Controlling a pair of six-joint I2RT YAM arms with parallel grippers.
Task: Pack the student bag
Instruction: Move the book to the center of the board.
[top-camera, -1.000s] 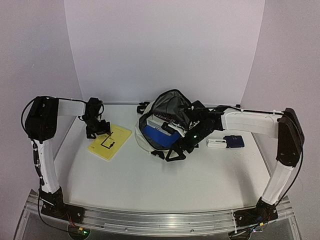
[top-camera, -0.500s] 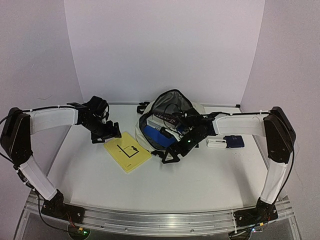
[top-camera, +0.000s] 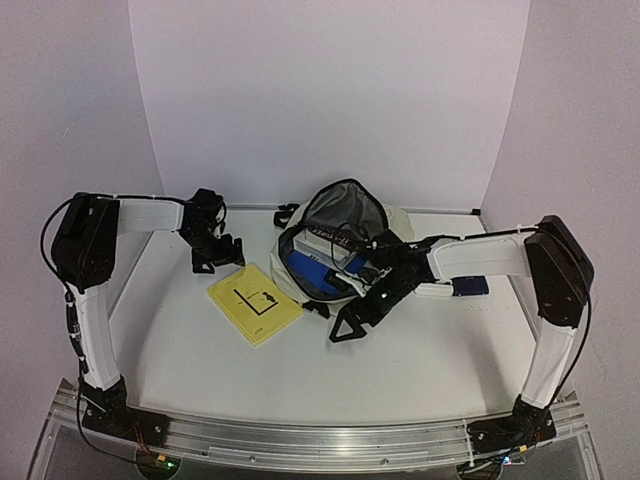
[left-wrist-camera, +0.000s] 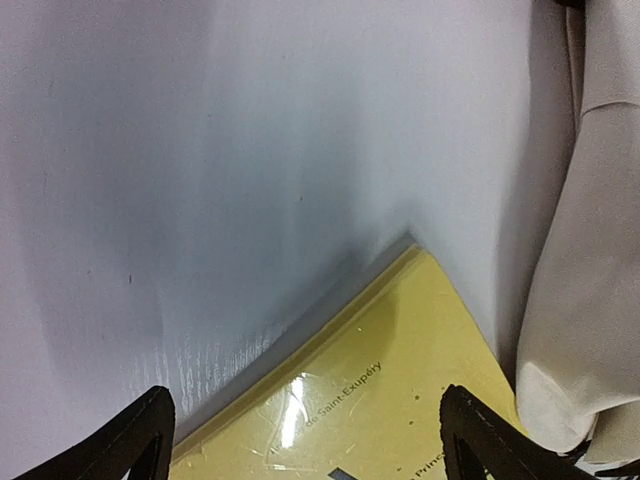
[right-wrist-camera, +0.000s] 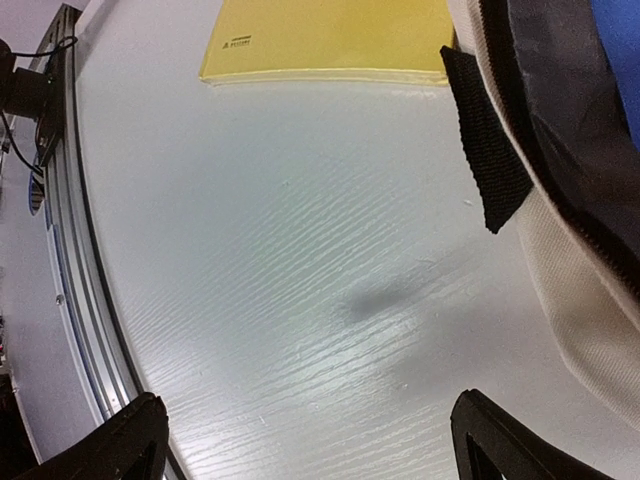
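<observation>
Centre frame, top view: student bag (top-camera: 343, 212) lies mouth gaping toward lower frame, long axis top-to-bottom. Yellow book (top-camera: 254, 302) flat just lower left. Left gripper (top-camera: 220, 262) spread, empty, by book's upper corner; right gripper (top-camera: 347, 328) spread, empty, below the mouth. Likely best: pinch that corner, feed book in flat.

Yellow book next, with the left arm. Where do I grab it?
Probably the far-left edge of the yellow book, near its far corner. It lies flat on the table, so only an edge offers a pinch, and the side toward the student bag is crowded. Bring the open left gripper in low from the far left.
</observation>
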